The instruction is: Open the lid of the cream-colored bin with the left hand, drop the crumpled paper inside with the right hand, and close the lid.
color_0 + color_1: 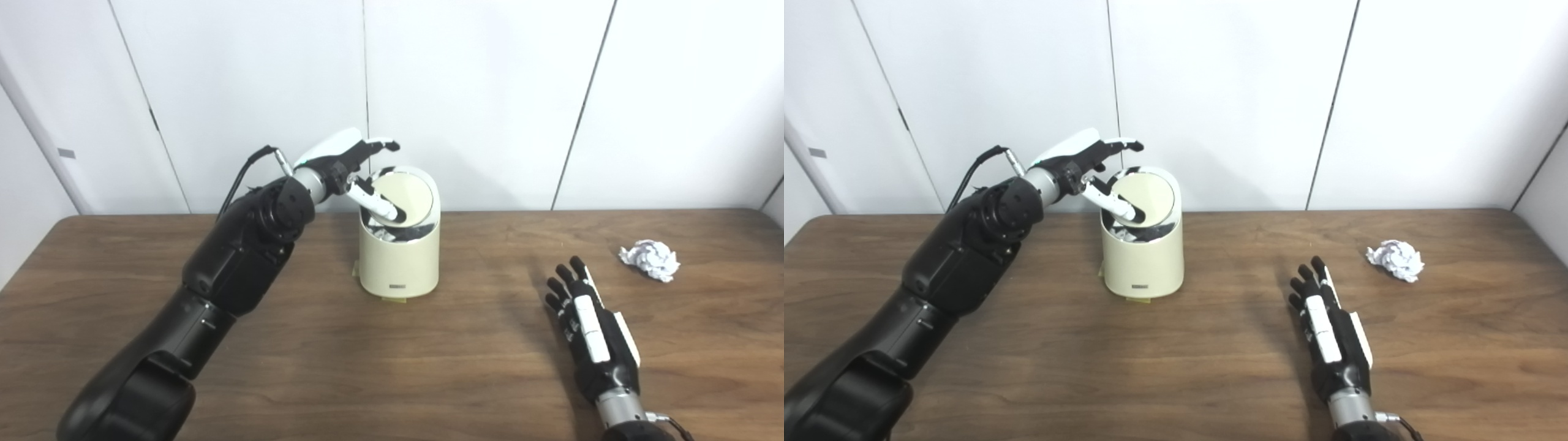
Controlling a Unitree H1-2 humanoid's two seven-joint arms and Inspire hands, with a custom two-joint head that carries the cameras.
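The cream-colored bin stands upright at the back middle of the wooden table. Its round lid is shut, with dark reflections in the shiny rim at its lower front edge. My left hand is at the bin's upper left, its thumb pressed onto the lid's lower edge and its fingers spread above the rim, holding nothing. The white crumpled paper lies on the table at the far right. My right hand is held open above the table, below and to the left of the paper, not touching it.
White wall panels stand right behind the table's back edge. A cable loops off the left wrist. A small yellowish strip shows under the bin's base.
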